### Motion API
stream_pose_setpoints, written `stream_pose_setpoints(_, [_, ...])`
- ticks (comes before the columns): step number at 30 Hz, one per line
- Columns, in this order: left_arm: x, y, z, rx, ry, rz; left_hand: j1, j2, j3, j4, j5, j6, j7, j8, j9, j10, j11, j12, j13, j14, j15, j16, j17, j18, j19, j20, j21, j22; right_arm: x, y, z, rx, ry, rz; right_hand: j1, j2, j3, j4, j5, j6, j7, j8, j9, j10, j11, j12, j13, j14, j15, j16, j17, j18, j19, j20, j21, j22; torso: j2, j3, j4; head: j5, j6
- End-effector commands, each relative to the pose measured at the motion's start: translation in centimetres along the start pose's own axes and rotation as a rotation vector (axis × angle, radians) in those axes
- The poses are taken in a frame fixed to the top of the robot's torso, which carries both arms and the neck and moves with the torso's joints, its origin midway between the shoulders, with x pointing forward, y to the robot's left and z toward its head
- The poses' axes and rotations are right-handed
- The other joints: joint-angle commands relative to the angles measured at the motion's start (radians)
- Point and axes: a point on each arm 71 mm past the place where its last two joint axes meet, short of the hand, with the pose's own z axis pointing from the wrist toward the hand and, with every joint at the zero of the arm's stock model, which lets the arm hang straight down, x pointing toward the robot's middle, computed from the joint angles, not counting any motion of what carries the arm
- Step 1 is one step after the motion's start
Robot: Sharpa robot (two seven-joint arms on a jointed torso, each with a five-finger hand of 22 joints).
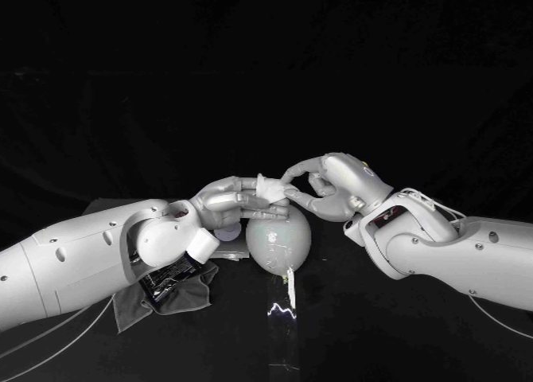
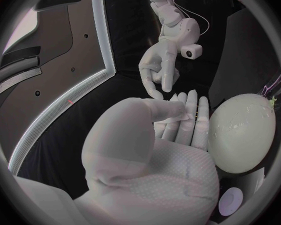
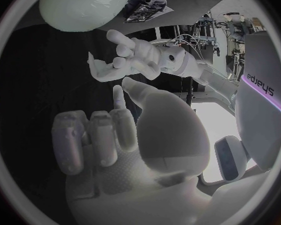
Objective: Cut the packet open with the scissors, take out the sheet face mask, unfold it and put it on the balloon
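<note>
Both arms reach in toward the middle of the table and the hands meet high, just above the balloon. The left hand lies palm-up with its thumb pressed down on the sheet face mask – a small, white, still-folded wad pinched against its fingers. The right hand arches over from the other side, thumb and one finger curled into a ring at the mask's edge; I cannot tell whether they grasp it. The pale, egg-shaped balloon is bare.
</note>
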Motion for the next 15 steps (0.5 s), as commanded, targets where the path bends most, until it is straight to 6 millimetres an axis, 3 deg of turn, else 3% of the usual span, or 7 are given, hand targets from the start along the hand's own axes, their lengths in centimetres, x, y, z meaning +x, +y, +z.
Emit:
stream_pose_setpoints(1, [0.17, -0.09, 0.07, 0.005, 0.006, -0.013, -0.017, -0.001, -0.001, 0.01, -0.001, 0.009, 0.124, -0.006, -0.001, 0.001, 0.001, -0.001, 0.0, -0.007, 0.0, -0.001, -0.001, -0.008, -0.009, -0.001, 0.006, 0.0, -0.08, -0.21, 0.05, 0.023, -0.018, -0.027, -0.001, -0.009, -0.003, 0.001, -0.006, -0.002, 0.006, -0.005, -0.002, 0.049, -0.002, -0.004, 0.201, 0.106, -0.001, 0.004, 0.263, -0.006, 0.107, -0.001, 0.006, 0.264, -0.001, 0.0001, -0.0002, 0.001, 0.001])
stream_pose_setpoints(7, [0.2, -0.05, 0.07, 0.001, 0.008, -0.009, -0.043, -0.003, -0.008, 0.039, -0.002, 0.026, 0.125, -0.003, 0.001, 0.004, 0.001, -0.001, 0.0, -0.007, 0.0, 0.0, -0.002, -0.008, -0.009, -0.001, 0.009, 0.0, -0.04, -0.42, 0.13, 0.04, -0.019, -0.024, -0.001, -0.007, -0.002, 0.002, -0.006, -0.001, 0.006, -0.005, -0.002, 0.049, -0.002, -0.004, 0.201, 0.106, 0.0, 0.004, 0.263, -0.006, 0.107, 0.0, 0.006, 0.264, -0.001, 0.0, -0.0007, 0.0, 0.001])
stream_pose_setpoints(15, [0.31, -0.02, 0.15, -0.001, 0.013, -0.002, -0.043, 0.008, -0.002, 0.05, -0.002, 0.042, 0.124, 0.0, 0.003, 0.012, 0.0, 0.001, 0.001, -0.005, -0.002, 0.001, -0.002, -0.006, -0.008, -0.002, 0.011, 0.001, 0.3, -0.47, 0.31, 0.05, 0.007, -0.024, 0.0, -0.005, -0.001, 0.002, -0.006, 0.0, 0.006, -0.006, -0.003, 0.049, -0.002, -0.004, 0.2, 0.106, 0.0, 0.004, 0.263, -0.006, 0.107, 0.0, 0.006, 0.264, -0.001, -0.0003, -0.0008, -0.002, 0.002])
